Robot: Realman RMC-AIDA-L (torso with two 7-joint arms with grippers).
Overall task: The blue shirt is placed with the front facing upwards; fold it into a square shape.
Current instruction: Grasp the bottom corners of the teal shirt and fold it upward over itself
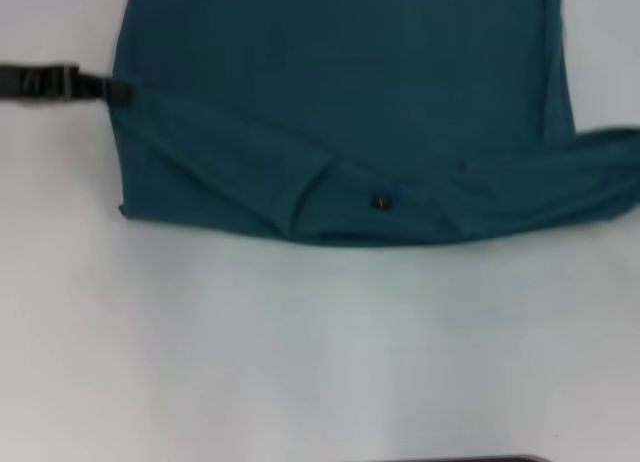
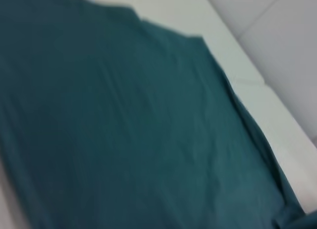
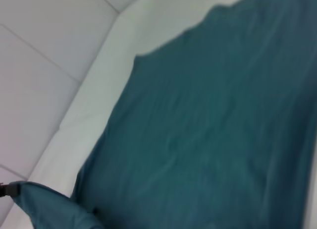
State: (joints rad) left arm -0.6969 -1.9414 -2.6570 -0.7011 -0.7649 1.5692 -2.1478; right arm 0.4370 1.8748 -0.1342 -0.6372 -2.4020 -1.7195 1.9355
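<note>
The blue shirt [image 1: 340, 92] lies flat on the white table [image 1: 300, 342], its collar toward me with a small black label [image 1: 381, 202] at the neck. The shirt's left sleeve is folded in over the body. Its right sleeve [image 1: 600, 162] stretches out past the view's right edge. My left gripper [image 1: 112, 90] is a black bar coming in from the left, its tip at the shirt's left edge. In the left wrist view the shirt [image 2: 124, 130] fills most of the picture. In the right wrist view a sleeve tip [image 3: 34, 199] meets a small dark part at the picture's edge.
A wide band of white table runs between the shirt's near edge and me. Pale padded panels [image 3: 44, 55] border the table on the far side. A dark strip [image 1: 460, 459] shows at the head view's bottom edge.
</note>
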